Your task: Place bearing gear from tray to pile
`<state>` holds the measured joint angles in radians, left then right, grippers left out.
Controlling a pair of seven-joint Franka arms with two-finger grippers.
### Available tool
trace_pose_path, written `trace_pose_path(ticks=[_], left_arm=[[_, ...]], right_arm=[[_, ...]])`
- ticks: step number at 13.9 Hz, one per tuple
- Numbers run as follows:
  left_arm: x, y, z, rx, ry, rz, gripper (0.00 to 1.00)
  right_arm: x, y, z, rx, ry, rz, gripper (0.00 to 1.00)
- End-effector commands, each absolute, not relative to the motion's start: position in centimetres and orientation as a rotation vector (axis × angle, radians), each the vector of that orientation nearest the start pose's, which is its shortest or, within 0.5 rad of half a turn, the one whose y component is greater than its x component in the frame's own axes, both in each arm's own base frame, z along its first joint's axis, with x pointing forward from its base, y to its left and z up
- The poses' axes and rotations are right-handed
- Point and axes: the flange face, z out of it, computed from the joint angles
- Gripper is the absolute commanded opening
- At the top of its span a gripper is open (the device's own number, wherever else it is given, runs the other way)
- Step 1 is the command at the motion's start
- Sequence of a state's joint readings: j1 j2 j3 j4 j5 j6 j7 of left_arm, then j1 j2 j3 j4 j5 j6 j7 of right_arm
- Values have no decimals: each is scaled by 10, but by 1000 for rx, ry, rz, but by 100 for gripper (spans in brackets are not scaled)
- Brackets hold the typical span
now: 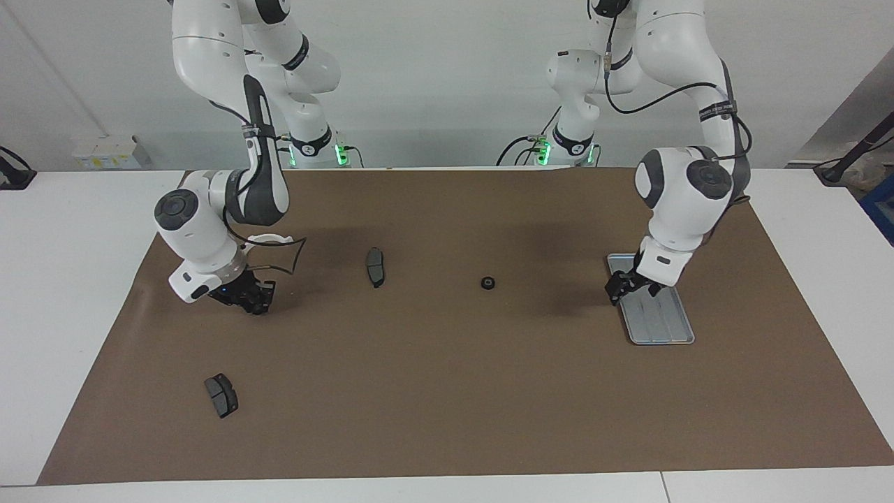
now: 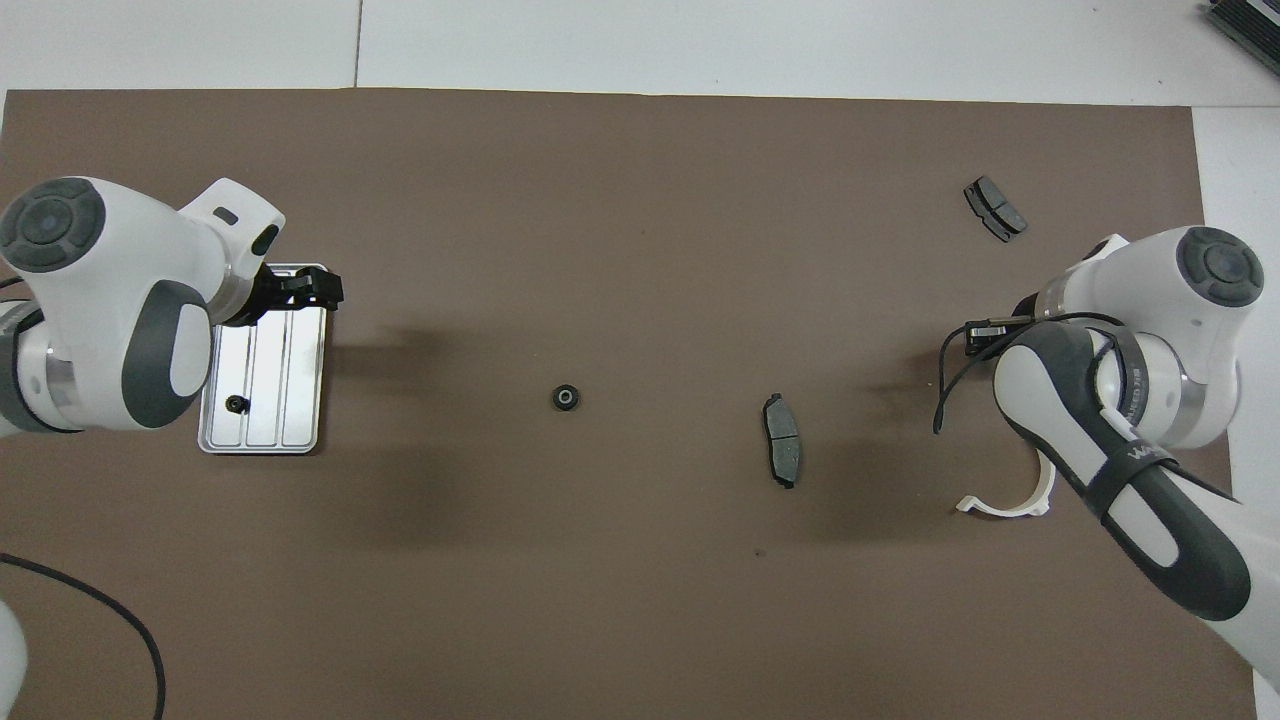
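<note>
The brown mat (image 1: 447, 391) covers the middle of the white table (image 1: 63, 328), and everything in play sits on it. At the left arm's end lies the tray (image 2: 300, 380), and one small dark bearing gear (image 2: 237, 404) rests in the groove nearest the table's end, at the tray's end closest to the robots.

The left gripper (image 1: 625, 288) hangs low over the tray's inner edge, fingers spread wide and carrying nothing. Over at the right arm's end the right gripper (image 1: 253, 297) hovers just above the mat; whether its fingers are parted or closed, I can't tell.

Now the scattered pile: a white half-ring bracket (image 2: 1005, 497) close to the robots, partly under the right arm, one brake pad (image 2: 782, 452) toward the middle, a second brake pad (image 2: 994, 208) farther out. And a loose gear (image 2: 566, 397) sits mid-mat, well apart from the pads.

The risks, as I judge them: that remaining gear is tiny and sits against a groove and near the rim, so the fingers could strike metal, shove the tray, or pinch off-centre and flick the gear away. It's round, too, so a careless release could send it rolling.
</note>
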<state>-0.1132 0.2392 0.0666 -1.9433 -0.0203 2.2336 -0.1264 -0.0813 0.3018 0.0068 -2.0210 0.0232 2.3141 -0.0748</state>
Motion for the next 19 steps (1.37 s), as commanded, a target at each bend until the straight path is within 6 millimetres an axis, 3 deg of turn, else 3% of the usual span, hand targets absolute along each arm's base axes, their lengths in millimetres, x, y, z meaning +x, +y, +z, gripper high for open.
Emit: trace_pose_path(ticks=[1, 2, 5, 7, 11, 15, 17, 19], left_arm=[[585, 1, 359, -3140, -19, -20, 97], [580, 13, 353, -3140, -11, -1, 95], [558, 34, 339, -3144, 21, 52, 84], [549, 38, 332, -3146, 3, 57, 74], [545, 38, 322, -3142, -3, -29, 65], [538, 39, 316, -3143, -6, -17, 60], [535, 40, 314, -3143, -6, -10, 56], [533, 42, 312, -3143, -13, -17, 53]], right_arm=[[599, -45, 309, -3103, 21, -19, 90], [599, -42, 315, -3103, 13, -31, 100], [599, -12, 339, -3101, 35, -73, 100], [598, 38, 353, -3093, 77, -99, 100], [594, 141, 370, -3062, 215, -138, 100], [584, 222, 388, -3033, 233, -154, 100], [581, 275, 396, -3018, 222, -173, 100], [582, 306, 401, -3007, 220, -184, 100]])
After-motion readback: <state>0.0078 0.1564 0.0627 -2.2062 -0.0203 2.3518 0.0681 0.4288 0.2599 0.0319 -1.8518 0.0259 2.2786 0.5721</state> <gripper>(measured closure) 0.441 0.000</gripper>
